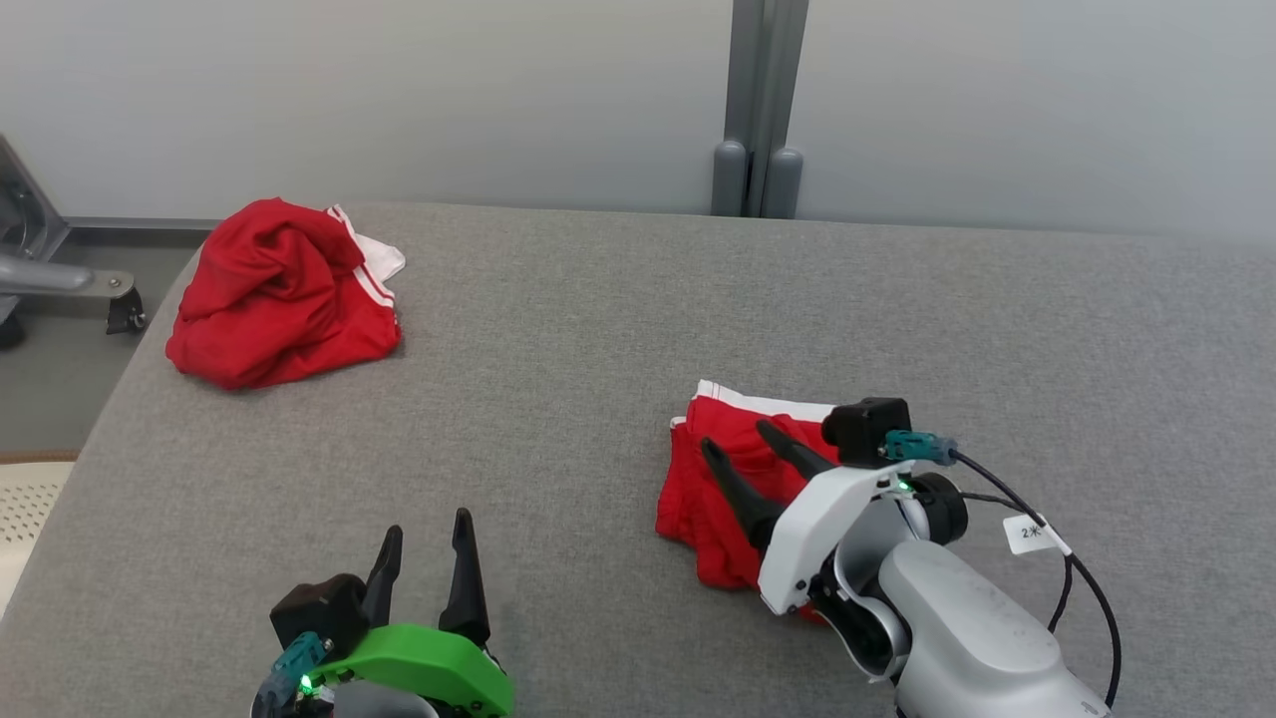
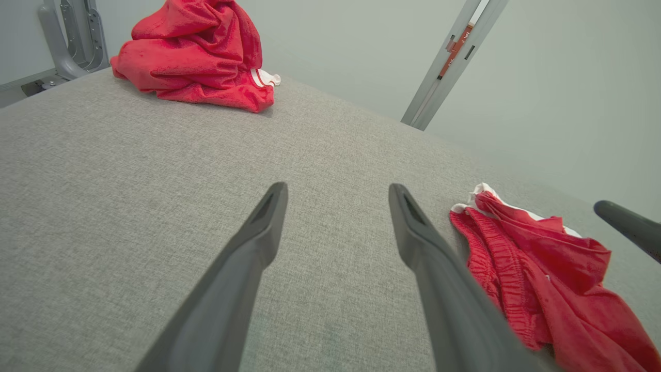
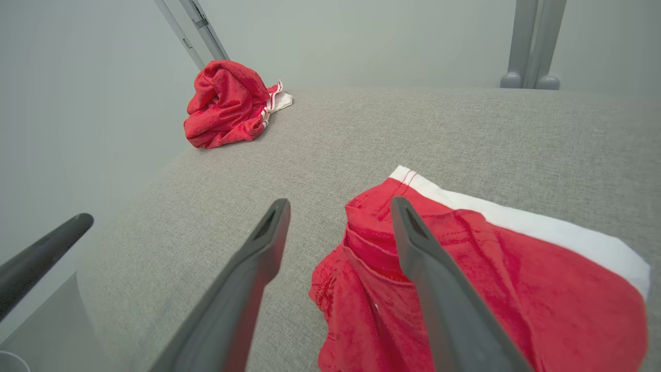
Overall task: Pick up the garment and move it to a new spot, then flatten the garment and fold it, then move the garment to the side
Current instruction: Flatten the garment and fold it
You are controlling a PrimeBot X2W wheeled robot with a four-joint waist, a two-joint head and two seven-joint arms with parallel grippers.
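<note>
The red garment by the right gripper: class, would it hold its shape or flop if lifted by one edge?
The red garment lies creased and bunched, so it would probably droop limply. Its thin folds suggest it is light. On the coarse grey surface, a push would likely rumple it, not slide it.

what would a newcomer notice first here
Two bright red bundles on the grey table: a crumpled heap at the far left corner, and a garment with a white band near the right. The right gripper hangs open over that garment; the left gripper, also open, is at the near left.
</note>
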